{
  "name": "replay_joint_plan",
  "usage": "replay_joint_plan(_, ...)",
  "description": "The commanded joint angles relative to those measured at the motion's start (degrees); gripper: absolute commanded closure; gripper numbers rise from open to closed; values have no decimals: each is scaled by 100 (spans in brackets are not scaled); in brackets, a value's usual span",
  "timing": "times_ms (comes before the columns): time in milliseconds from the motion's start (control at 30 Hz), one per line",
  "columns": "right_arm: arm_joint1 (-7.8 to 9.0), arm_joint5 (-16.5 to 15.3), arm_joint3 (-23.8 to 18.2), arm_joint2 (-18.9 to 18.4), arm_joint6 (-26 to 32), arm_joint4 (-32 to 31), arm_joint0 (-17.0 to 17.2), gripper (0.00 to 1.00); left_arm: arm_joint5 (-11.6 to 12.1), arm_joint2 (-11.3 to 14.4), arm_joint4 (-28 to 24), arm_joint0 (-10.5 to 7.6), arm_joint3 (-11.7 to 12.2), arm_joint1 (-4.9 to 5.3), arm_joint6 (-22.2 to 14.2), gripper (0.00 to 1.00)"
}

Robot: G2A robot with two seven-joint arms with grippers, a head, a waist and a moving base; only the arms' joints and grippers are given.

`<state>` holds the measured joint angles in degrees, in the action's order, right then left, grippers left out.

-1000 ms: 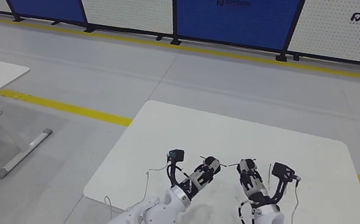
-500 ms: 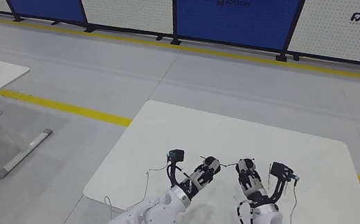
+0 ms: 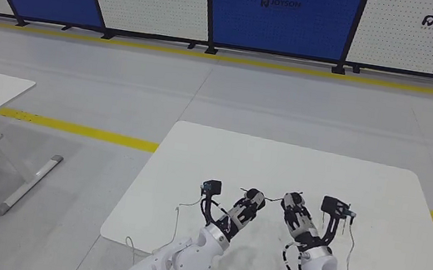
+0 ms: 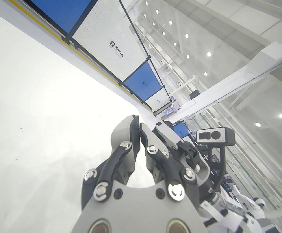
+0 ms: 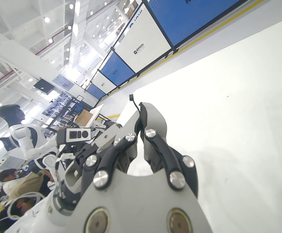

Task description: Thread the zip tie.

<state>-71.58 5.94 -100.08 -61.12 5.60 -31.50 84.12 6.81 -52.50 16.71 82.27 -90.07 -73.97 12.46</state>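
Zip tie (image 5: 134, 103) pinched in the right jaws above the table (image 3: 297, 160).
The black strap runs out from between the right jaws' pads, which are closed tight on it. A short length sticks out past their tips and ends in the small square head (image 5: 131, 97), which points away from the wrist and hangs clear of the white table. The left jaws are also pressed together, pad against pad; whether any of the tie sits between them cannot be told. From above, the two sets of jaws sit near each other, tips turned inward, over the near half of the table.
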Motion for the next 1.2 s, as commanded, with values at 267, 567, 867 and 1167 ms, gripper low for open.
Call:
replay_joint_plan(267, -34, -52, -7, -71, -45, 56, 20, 100, 0, 0, 0, 0, 0, 0, 0, 100)
replay_joint_plan(567, -40, -105, -106, -209, 21, 100, 119, 100, 0, 0, 0, 0, 0, 0, 0, 100)
replay_joint_plan(867, -75, -79, -77, -148, 100, 1, 60, 100, 0, 0, 0, 0, 0, 0, 0, 100)
replay_joint_plan(1167, -99, -75, -115, -183, 113, 1, 78, 100, 0, 0, 0, 0, 0, 0, 0, 100)
